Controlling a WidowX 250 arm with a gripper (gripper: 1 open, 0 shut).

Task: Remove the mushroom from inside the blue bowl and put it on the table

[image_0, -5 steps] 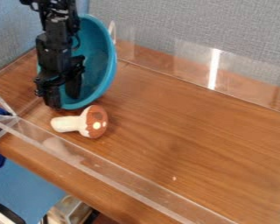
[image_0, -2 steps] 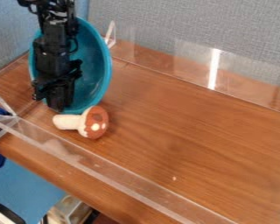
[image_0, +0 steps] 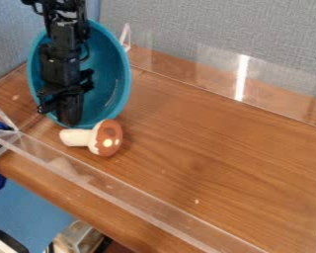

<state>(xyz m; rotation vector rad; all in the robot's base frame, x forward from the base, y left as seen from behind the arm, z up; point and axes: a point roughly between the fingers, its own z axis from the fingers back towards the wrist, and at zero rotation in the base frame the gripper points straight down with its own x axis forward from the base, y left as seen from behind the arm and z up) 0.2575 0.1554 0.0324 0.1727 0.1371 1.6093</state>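
Nearest the camera runs a low clear acrylic wall (image_0: 147, 212) along the front edge of the table (image_0: 213, 138), a brown wood-grain top. Just behind that wall, at the left, the mushroom (image_0: 98, 137) lies on its side on the wood, outside the bowl. Its long axis runs roughly left to right: the pale cream stem points left toward the table's edge, and the orange-brown cap faces right and a little toward the camera.

Just behind the mushroom hangs the black gripper (image_0: 55, 108), pointing steeply down, its tips close above the table and apart from the mushroom. The jaws are drawn together and the blue bowl's lower rim is between them.

Behind the gripper the blue bowl (image_0: 111, 71) is tipped up on its rim, with its open side facing left toward the arm. Farther back, more acrylic panels stand against a grey-blue wall (image_0: 213, 30).
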